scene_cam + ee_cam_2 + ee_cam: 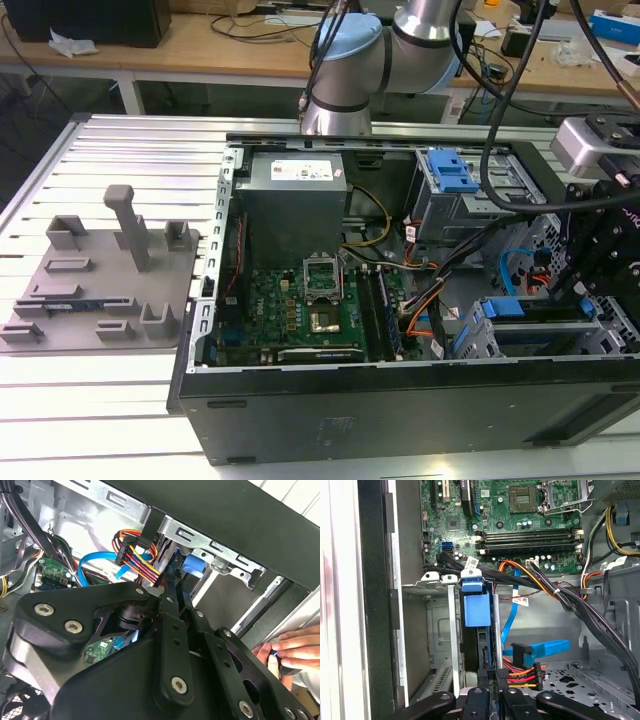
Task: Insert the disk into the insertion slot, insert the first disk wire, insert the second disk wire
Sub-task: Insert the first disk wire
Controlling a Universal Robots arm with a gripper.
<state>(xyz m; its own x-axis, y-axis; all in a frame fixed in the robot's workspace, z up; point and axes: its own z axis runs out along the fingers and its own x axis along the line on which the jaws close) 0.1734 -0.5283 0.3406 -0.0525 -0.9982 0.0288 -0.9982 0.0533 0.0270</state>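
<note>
Step 1 done: the disk (476,609) fills the insertion slot (468,338), exterior view's lower right. Narrow-jawed gripper (493,682) seemingly pinches the disk's end (522,674); blue data cable (542,649) unplugged.

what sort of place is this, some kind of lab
Most likely a robotics lab or workshop: an open computer case lies on a slotted metal table, a robot arm stands behind it, and cluttered wooden benches run along the back.
</note>
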